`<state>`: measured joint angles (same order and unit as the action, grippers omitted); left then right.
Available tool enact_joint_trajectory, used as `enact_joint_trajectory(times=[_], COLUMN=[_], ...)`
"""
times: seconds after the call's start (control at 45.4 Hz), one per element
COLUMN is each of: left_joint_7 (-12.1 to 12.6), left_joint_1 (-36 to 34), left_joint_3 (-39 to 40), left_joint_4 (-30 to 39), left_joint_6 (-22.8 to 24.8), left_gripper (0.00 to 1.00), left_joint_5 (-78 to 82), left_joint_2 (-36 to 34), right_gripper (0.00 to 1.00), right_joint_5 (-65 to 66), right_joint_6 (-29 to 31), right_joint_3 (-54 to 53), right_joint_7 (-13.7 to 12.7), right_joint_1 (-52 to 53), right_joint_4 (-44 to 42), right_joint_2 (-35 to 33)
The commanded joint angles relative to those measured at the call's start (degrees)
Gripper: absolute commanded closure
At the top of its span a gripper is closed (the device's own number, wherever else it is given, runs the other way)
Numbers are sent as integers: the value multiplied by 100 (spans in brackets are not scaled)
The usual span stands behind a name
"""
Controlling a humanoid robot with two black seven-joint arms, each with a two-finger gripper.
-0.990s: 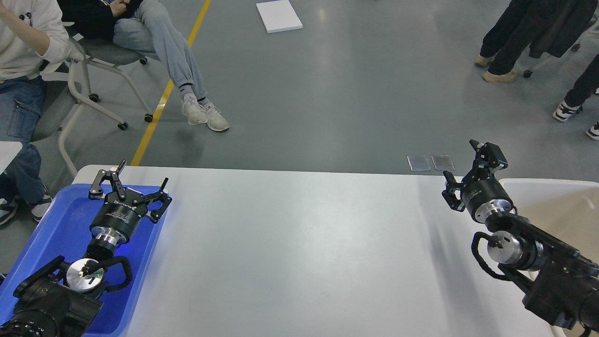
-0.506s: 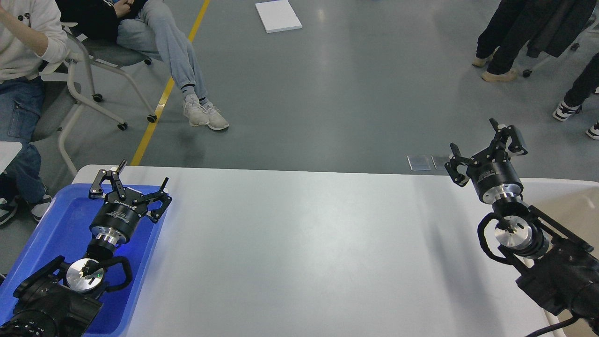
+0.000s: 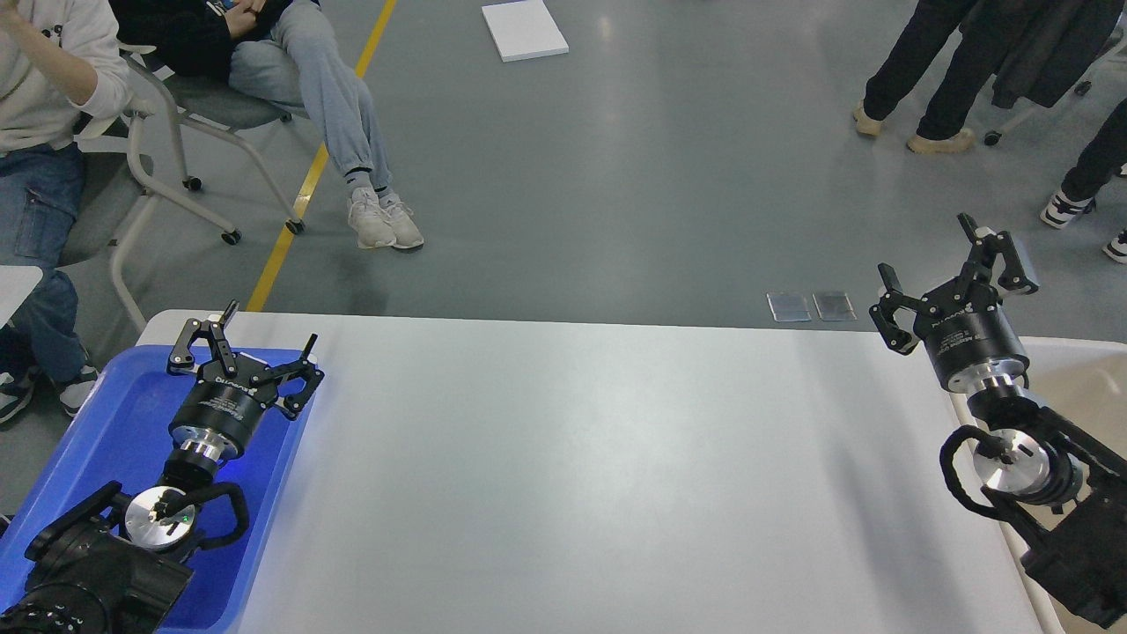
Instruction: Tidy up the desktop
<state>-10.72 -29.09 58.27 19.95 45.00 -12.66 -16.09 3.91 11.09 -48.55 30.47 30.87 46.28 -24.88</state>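
Note:
The desktop (image 3: 572,475) is a wide white-grey table top with rounded corners and fills the lower part of the head view. No loose object shows on it. My left gripper (image 3: 248,338) is open and empty, raised over the far end of the blue tray (image 3: 114,440) at the desktop's left edge. My right gripper (image 3: 944,273) is open and empty, raised over the desktop's far right corner, next to the beige bin (image 3: 1070,379).
People sit on chairs (image 3: 158,132) beyond the far left corner, and others stand at the far right (image 3: 951,62). A white board (image 3: 524,29) lies on the grey floor. Two small clear plates (image 3: 810,305) lie on the floor just past the table's far edge.
My right arm has risen, and its gripper still points up and away. The left arm has not moved. People nearby shifted their legs.

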Motion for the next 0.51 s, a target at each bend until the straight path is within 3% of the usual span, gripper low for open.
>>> enact_joint_trajectory(times=[0.0,0.484], left_joint_7=[0,0], left_joint_1=[0,0], left_joint_3=[0,0], left_joint_4=[0,1], left_joint_6=[0,0], left_gripper=[0,0], left_joint_5=[0,0], left_joint_2=[-8,1], right_gripper=[0,0], right_joint_5=[224,154], right_joint_6=[59,33], right_joint_3=[222,451], right_joint_7=[161,179], right_joint_1=[-187,-125], right_joint_4=[-260,-295], right_joint_2=[62,255])
